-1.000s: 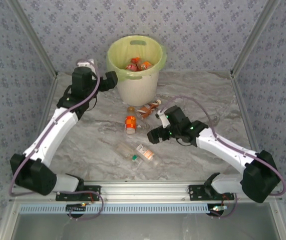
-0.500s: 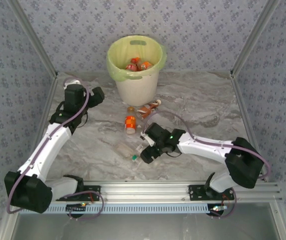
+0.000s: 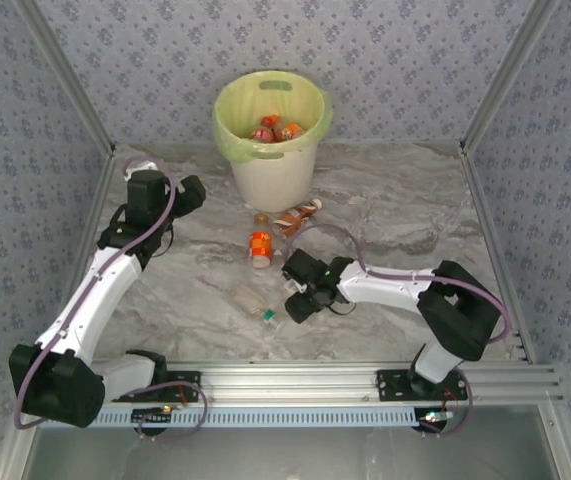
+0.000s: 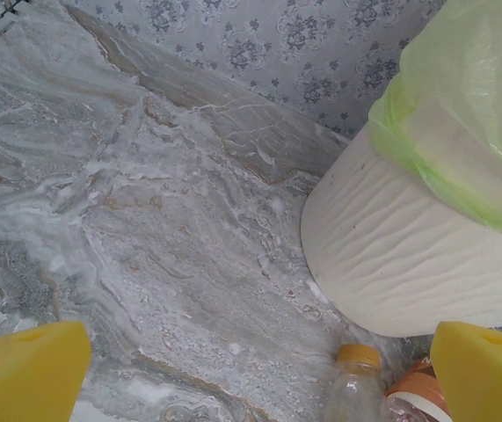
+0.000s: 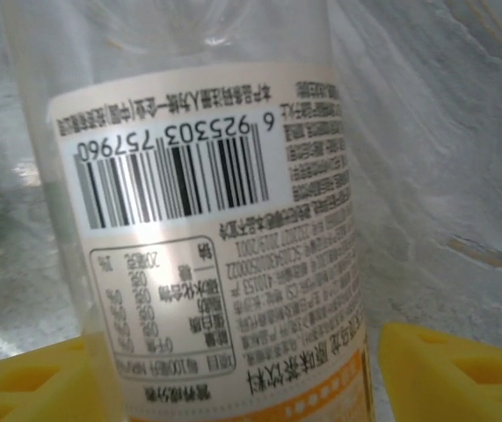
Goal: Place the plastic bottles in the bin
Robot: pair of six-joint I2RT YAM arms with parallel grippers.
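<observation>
The bin, a cream bucket with a yellow-green liner, stands at the back and holds several orange-labelled bottles. On the marble lie an orange-labelled bottle, another near the bin's foot, and a clear crushed one. My right gripper is low over a clear bottle with a white barcode label. That bottle sits between the yellow fingers, and a thin gap shows on its right side. My left gripper hangs open and empty left of the bin, with an orange-capped bottle just ahead.
A small green cap sits on the end of the crushed bottle. Patterned walls and slanted metal posts close in the marble table on three sides. A metal rail runs along the near edge by the arm bases.
My right arm swung in toward the near middle and came down over the white-labelled bottle, its jaws narrowing. My left arm drew back from the bin's rim to the left.
</observation>
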